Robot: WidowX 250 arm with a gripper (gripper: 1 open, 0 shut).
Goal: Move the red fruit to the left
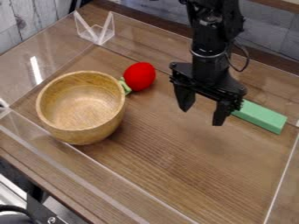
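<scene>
The red fruit (140, 76) is a small round red ball with a green leaf piece on its left side. It rests on the wooden table just right of the wooden bowl (79, 107), touching or nearly touching its rim. My gripper (201, 111) hangs to the right of the fruit, pointing down, with its two black fingers spread apart and nothing between them. Its fingertips are close above the table, apart from the fruit.
A flat green rectangular block (258, 115) lies right of the gripper. A clear plastic wall (140, 175) surrounds the work area. A clear plastic stand (94, 30) sits at the back left.
</scene>
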